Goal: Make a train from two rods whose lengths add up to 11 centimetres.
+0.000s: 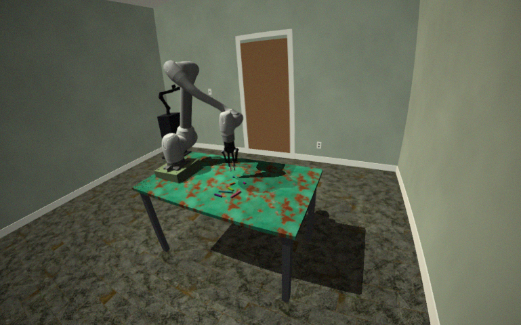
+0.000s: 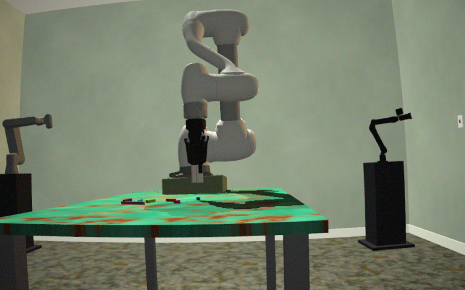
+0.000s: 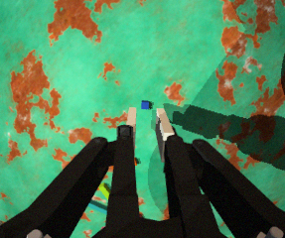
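My gripper (image 3: pixel 146 119) hangs above the table, fingers pointing down. The fingers are drawn close with a narrow gap and nothing between them. It also shows in the top view (image 1: pixel 230 166) and the exterior view (image 2: pixel 196 177). A small blue rod (image 3: pixel 145 103) lies on the table below, just beyond the fingertips, and shows in the exterior view (image 2: pixel 198 197). The other rods lie in a loose group nearer the table's middle: a long pink rod (image 2: pixel 132 202), a lime rod (image 2: pixel 150 200), an orange rod (image 2: pixel 170 199), a small magenta rod (image 2: pixel 176 201) and a purple rod (image 1: pixel 217 195).
The arm's base block (image 2: pixel 193 184) stands on the table's back edge behind the gripper. A dark shadow (image 1: pixel 265 168) falls across the far side of the table. Two other robot arms on black pedestals (image 2: pixel 384 201) stand off the table.
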